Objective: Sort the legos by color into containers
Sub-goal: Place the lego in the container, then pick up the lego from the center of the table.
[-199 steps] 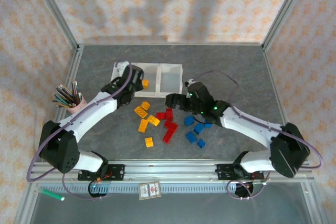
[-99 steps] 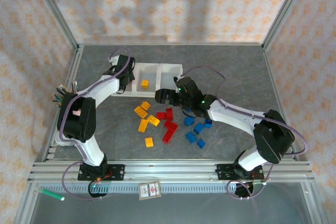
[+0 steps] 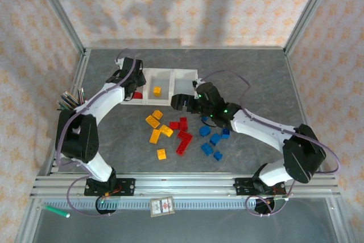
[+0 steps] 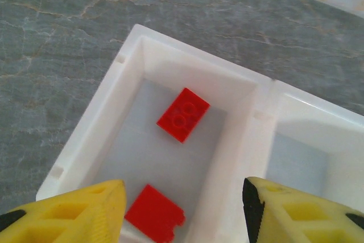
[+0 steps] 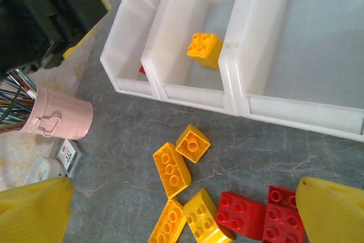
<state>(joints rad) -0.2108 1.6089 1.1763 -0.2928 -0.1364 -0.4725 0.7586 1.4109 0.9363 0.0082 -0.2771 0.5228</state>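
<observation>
The containers (image 3: 185,73) are a white tray with three compartments at mid-table. My left gripper (image 3: 132,79) hangs open above the left compartment. In the left wrist view my left gripper (image 4: 182,203) has its yellow fingers wide apart over two red legos (image 4: 183,114) lying loose on that compartment's floor (image 4: 142,157). A yellow lego (image 5: 205,49) sits in the middle compartment. My right gripper (image 5: 182,214) is open above loose yellow legos (image 5: 172,170) and red legos (image 5: 244,214), just in front of the tray. Blue legos (image 3: 213,143) lie further right.
A pink cup of pencils (image 3: 74,105) stands left of the tray, close to my left arm. A small white tag (image 5: 67,152) lies by the cup. The right compartment (image 5: 318,44) holds nothing. A green marker (image 3: 57,210) lies past the front rail.
My left gripper swung left to above the left compartment and opened; a red lego now lies there. My right gripper shifted slightly toward the tray, still open.
</observation>
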